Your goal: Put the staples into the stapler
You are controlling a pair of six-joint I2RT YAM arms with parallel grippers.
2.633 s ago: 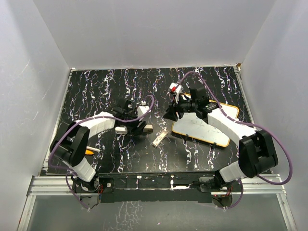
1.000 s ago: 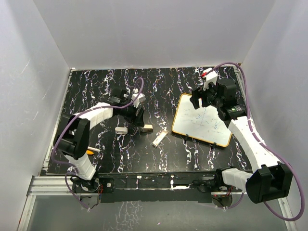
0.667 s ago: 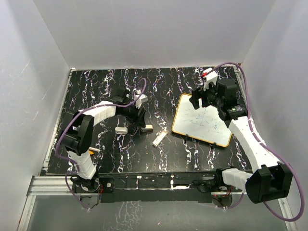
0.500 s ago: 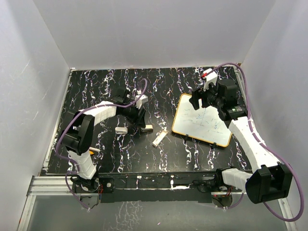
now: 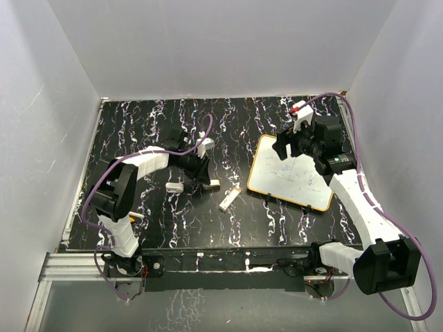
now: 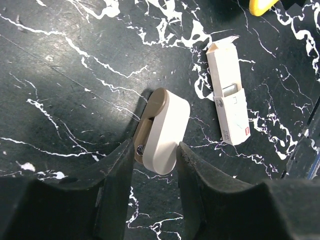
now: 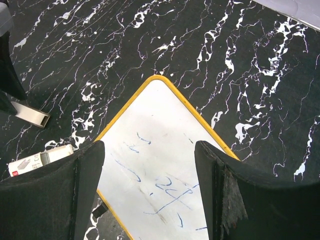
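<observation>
1. On the black, white-veined marble-pattern counter (image 5: 138,131), I have the left end effector (image 6: 155,148) down over the small cream plastic stapler with a brown underside (image 6: 164,127). The jaws are drawn narrow and press on its two long flanks. The stapler lies on its side on the counter, not lifted.

2. Lying on its side, the stapler offers two flat faces to the pads. I judge the pinch is there to steady or raise it so it can be opened for loading.

3. The staples, a small white oblong cardboard box with a red mark at one end (image 6: 228,100), lie loose on the counter. In the overhead view they sit at about 4 o'clock from the stapler (image 5: 229,199), near it but apart, and neither arm touches them. One end flap stands open. By my reading, nothing has gone into the stapler yet.

4. The right end effector (image 7: 148,150) hangs above the yellow-framed whiteboard with blue scribbles (image 7: 150,125), at about 2 o'clock from the staples. Its jaws are spread wide and hold nothing. I judge it is parked clear of the left arm's work and free to go for the box.

5. A second small pale piece (image 5: 174,187) lies at 9 o'clock from the left end effector (image 5: 201,174), apart from it. It is too small for me to identify. My concern is the box: it lies close enough that a careless lift could nudge it.
</observation>
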